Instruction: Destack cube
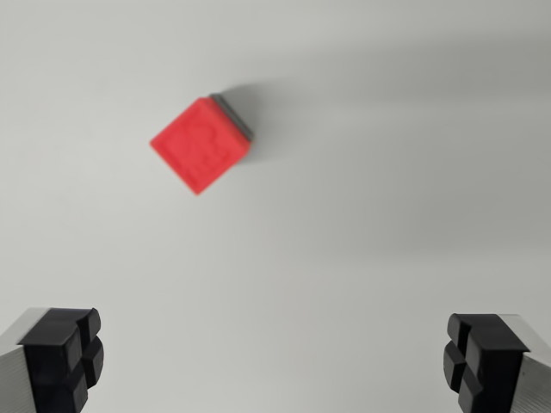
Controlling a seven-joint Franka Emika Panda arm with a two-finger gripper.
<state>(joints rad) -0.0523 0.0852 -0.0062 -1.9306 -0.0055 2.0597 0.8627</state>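
Red cube blurred, grey block beneath mostly hidden, pincer open

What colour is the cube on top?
Red; the cube shows in the wrist view, with a grey edge peeking from beneath.

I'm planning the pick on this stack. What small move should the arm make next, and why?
Probably shift toward the wrist view's upper left. The red cube, with a grey edge showing beneath it, lies up and left of the open end effector, whose fingers are wide apart with nothing between them, so centre it first.
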